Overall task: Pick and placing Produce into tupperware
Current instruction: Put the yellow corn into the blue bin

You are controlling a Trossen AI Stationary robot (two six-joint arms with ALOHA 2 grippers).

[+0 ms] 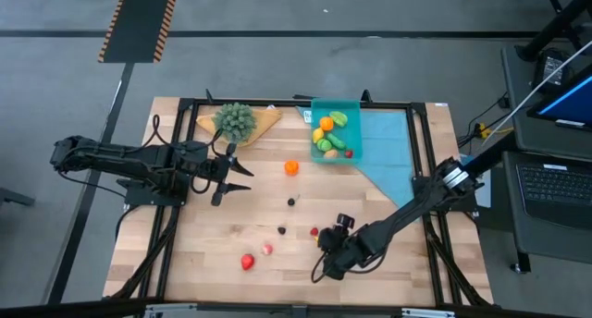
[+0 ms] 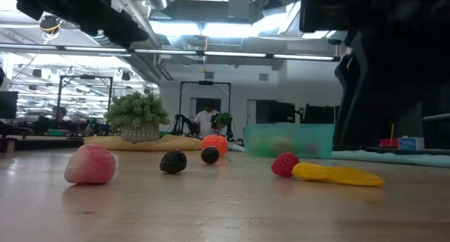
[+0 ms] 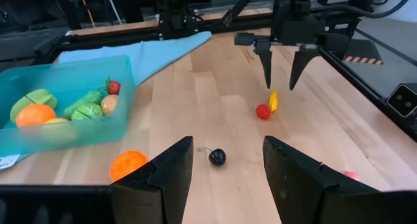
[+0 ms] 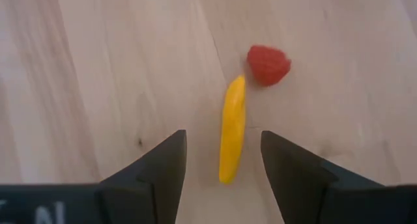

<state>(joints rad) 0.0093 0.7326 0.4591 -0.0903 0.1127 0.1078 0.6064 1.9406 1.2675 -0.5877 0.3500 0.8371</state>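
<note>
The teal tupperware (image 1: pixel 337 106) stands at the table's far middle with several produce pieces inside. Loose on the wood lie an orange piece (image 1: pixel 291 167), a small dark one (image 1: pixel 291 202), another dark one (image 1: pixel 282 230), a pink one (image 1: pixel 267 249) and a red one (image 1: pixel 247 261). A yellow banana-like piece (image 4: pixel 232 129) lies beside a red berry (image 4: pixel 267 64). My right gripper (image 4: pixel 221 160) hangs open just above the yellow piece, fingers pointing steeply down, touching nothing. My left gripper (image 1: pixel 248 177) waits open at the table's left, above the wood.
A bushy green plant (image 1: pixel 236 119) on a tan cloth stands at the far left of the tupperware. A light-blue cloth (image 1: pixel 388 147) lies flat to the tupperware's right. Black frame rails (image 1: pixel 277 103) run around the tabletop.
</note>
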